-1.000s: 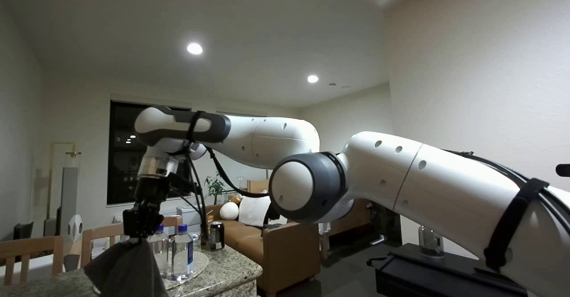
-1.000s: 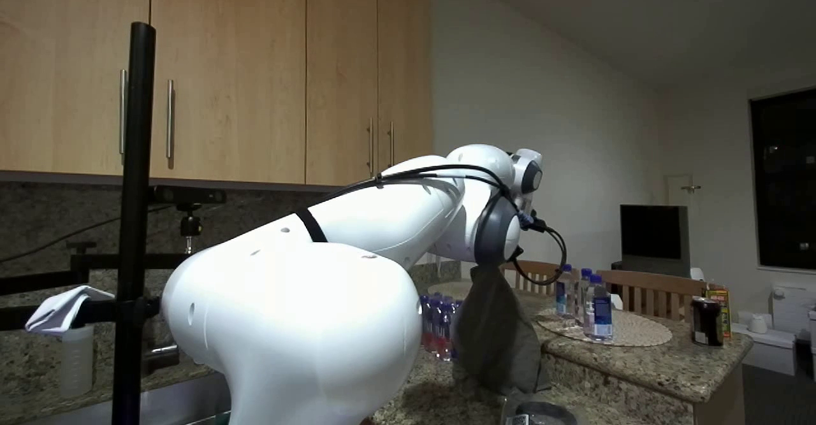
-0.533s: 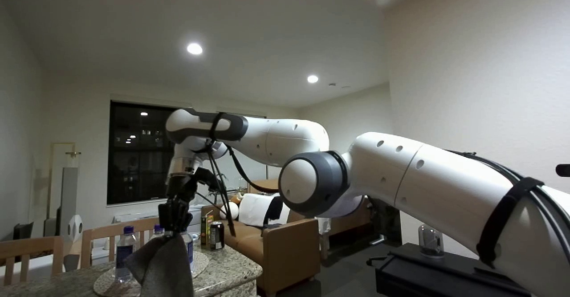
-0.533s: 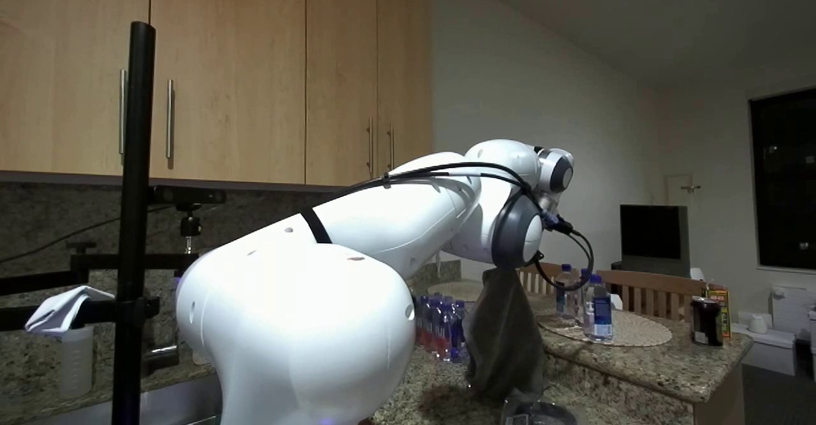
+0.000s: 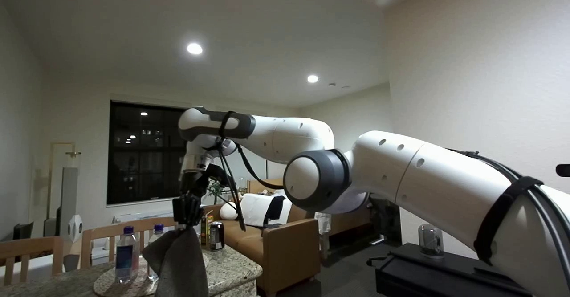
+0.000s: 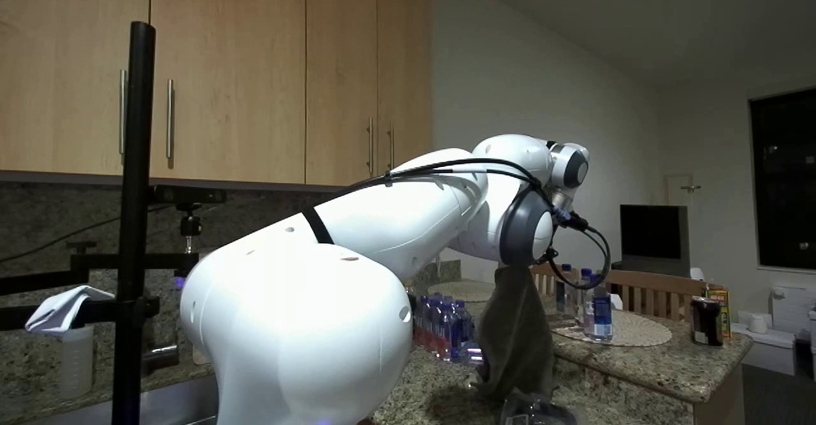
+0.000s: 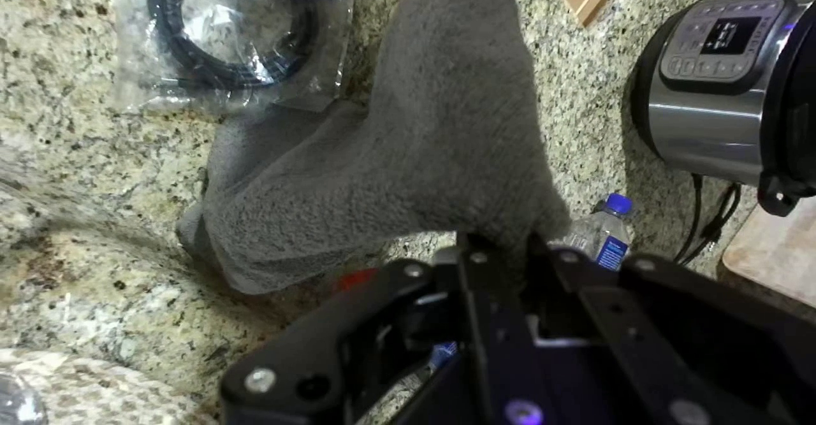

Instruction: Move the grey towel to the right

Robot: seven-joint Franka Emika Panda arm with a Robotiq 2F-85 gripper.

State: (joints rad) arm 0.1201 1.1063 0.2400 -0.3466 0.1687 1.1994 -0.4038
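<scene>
I've got the end effector (image 7: 503, 244) pinching the upper end of the grey towel (image 7: 408, 151) — the rest droops in loose folds over the speckled surface (image 7: 70, 138), and tbh I can't tell whether its hem touches down. In my wrist view it shows right beside a bagged black coil (image 7: 236, 73), with an electric cooker (image 7: 714, 119) well apart — and in an exterior view some blue-capped bottles (image 6: 601, 313) stand on a round woven mat (image 6: 639, 331).
</scene>
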